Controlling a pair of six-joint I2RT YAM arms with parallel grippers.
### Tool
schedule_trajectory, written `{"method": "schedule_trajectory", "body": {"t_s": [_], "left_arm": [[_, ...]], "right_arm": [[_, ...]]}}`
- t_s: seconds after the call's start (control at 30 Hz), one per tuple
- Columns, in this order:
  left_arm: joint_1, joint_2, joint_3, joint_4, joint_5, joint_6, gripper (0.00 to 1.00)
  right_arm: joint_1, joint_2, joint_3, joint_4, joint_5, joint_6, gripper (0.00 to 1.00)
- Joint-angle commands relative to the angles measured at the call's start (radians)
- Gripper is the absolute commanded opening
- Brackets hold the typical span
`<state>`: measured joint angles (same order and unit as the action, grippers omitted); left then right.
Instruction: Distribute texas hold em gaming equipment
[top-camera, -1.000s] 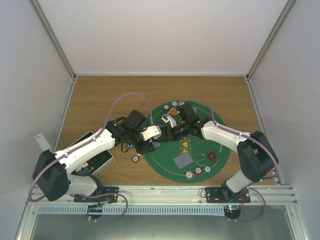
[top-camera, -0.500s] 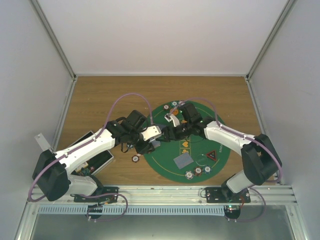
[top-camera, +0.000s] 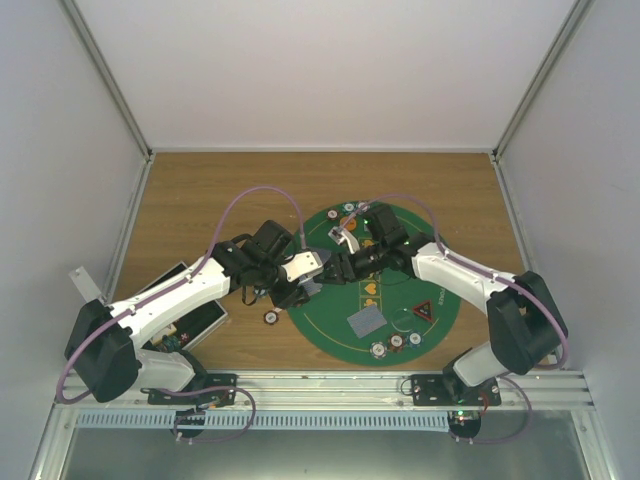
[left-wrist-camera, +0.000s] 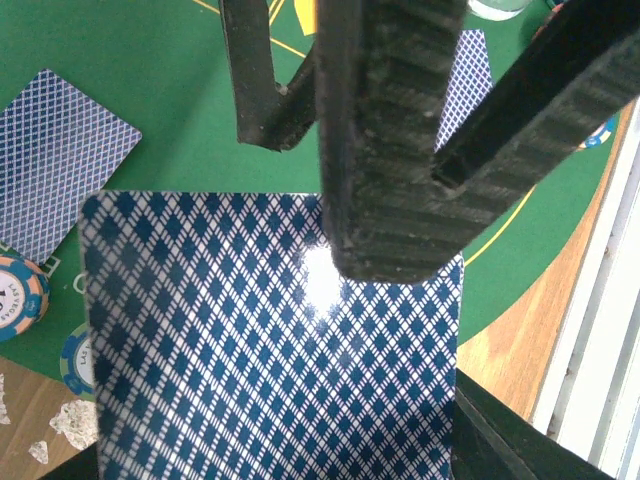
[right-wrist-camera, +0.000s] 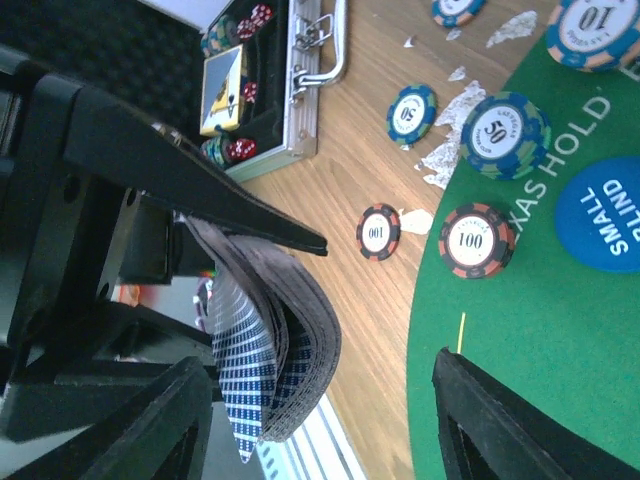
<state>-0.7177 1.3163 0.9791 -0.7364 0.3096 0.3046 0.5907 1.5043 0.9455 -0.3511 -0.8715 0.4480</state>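
**Deck offered for a card pull**

Your left tool (top-camera: 312, 268) is clamped on the deck of playing cards (right-wrist-camera: 262, 385), holding it fanned in mid-air by the green mat (top-camera: 400, 335). Your right tool (right-wrist-camera: 315, 365) straddles its edge with jaws apart, probably to draw one card.

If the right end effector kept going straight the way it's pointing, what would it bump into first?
The stack of playing cards pinched in the left end effector. In the right wrist view they sit straight ahead, between the open fingers of the right end effector; how near is hard to judge.
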Motion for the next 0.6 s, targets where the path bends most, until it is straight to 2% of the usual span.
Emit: {"method": "schedule_trajectory", "body": {"t_s": [0.0, 0.3, 0.47, 0.57], "left_arm": [[-0.004, -0.014, -0.001, 0.040, 0.006, 0.008, 0.53], [-0.003, -0.020, -0.004, 0.038, 0.002, 0.007, 0.53], [-0.003, -0.016, -0.003, 0.039, 0.001, 0.008, 0.53], [-0.004, -0.017, -0.004, 0.041, 0.002, 0.007, 0.53]], "right_arm": [[0.018, 0.016, 0.036, 0.006, -0.025, -0.019, 0.56], [0.024, 0.027, 0.056, -0.003, -0.043, -0.029, 0.16], [0.024, 0.011, 0.038, -0.007, -0.035, -0.024, 0.02], [0.024, -0.004, 0.027, -0.001, -0.037, -0.019, 0.01]]}}
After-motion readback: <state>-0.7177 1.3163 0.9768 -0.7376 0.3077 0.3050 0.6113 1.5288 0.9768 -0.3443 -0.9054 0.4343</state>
